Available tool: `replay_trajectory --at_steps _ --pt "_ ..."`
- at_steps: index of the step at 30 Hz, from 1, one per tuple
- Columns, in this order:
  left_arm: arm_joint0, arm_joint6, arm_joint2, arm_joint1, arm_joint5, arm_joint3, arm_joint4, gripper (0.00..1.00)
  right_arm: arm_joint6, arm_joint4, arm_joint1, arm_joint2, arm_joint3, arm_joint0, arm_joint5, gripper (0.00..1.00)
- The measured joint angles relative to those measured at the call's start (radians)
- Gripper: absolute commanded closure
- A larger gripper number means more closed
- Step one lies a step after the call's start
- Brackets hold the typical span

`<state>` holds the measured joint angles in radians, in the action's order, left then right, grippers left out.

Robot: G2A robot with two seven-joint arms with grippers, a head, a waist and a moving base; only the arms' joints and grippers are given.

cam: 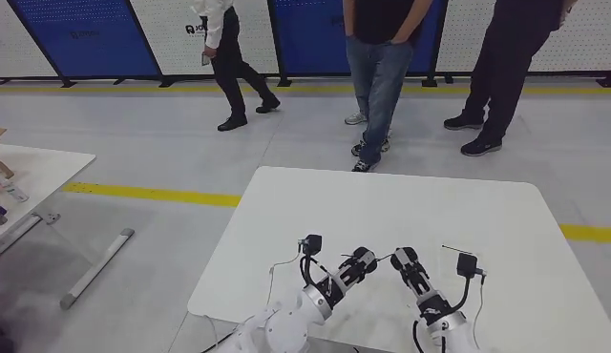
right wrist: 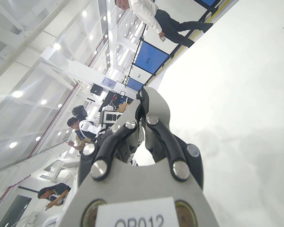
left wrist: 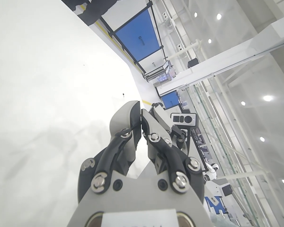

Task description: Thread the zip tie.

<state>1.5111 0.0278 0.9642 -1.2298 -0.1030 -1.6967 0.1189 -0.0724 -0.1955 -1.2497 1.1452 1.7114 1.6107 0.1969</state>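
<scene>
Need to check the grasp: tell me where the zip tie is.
Left wrist view: a thin black strand, likely the zip tie, pinched in the shut left tool, over the table beside the right tool.

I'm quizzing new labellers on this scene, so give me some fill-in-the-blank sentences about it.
The table is ___ in colour.
The left gripper is shut on a thin ___ zip tie.
The right gripper has its jaws ___.
Missing words: white; black; shut.
</scene>
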Motion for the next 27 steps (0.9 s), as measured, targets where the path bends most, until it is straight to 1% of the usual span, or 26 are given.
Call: replay_trajectory --at_steps 5,9,13,18,22,26,27 --pt "-0.002 0.000 -0.002 -0.001 0.006 0.001 0.007 0.71 0.009 -0.003 -0.003 -0.002 0.000 -0.002 -0.016 1.00" --pt "-0.001 -0.003 0.000 -0.001 0.006 0.001 0.010 0.70 0.013 0.000 -0.005 -0.002 -0.003 -0.006 -0.032 1.00" --pt "0.003 -0.010 0.008 0.000 0.000 0.000 0.010 0.75 0.017 0.000 -0.007 0.000 -0.003 -0.007 -0.041 1.00" --pt "0.010 -0.016 0.024 0.002 -0.007 -0.004 0.004 0.75 0.021 -0.005 -0.009 0.002 0.000 -0.004 -0.047 1.00" --pt "0.015 -0.016 0.033 0.003 -0.011 -0.008 0.002 0.77 0.021 -0.009 -0.010 0.003 0.002 -0.002 -0.050 1.00" --pt "0.018 -0.013 0.036 0.003 -0.013 -0.011 0.004 0.85 0.020 -0.013 -0.011 0.003 0.004 -0.001 -0.052 1.00" --pt "0.018 -0.012 0.036 0.003 -0.013 -0.011 0.005 0.91 0.019 -0.015 -0.011 0.002 0.004 -0.002 -0.053 1.00"
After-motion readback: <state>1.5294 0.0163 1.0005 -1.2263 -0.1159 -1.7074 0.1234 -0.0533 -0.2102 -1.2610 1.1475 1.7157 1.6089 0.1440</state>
